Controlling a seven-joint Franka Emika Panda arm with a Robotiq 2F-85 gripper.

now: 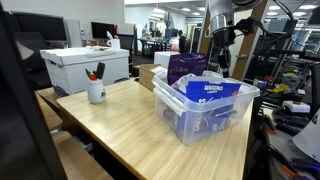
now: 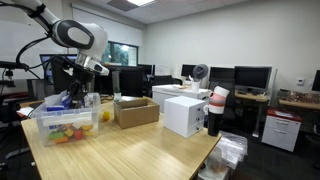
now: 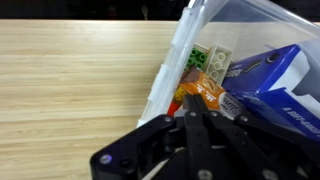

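The wooden table is carrying all items inspected. The robot arm is reaching down over the table's far end in both exterior views. A clear plastic bin is standing at that end. A white carton is sitting well apart from it at the opposite corner.

Inside the bin, a blue box is lying on top and a purple bag is leaning behind it. A white mug holding pens is standing near the carton.

The gripper is hanging above the bin's edge with its jaws pressed fully together. An orange packet is lying in the bin, just ahead of the fingertips. Contact cannot be confirmed.
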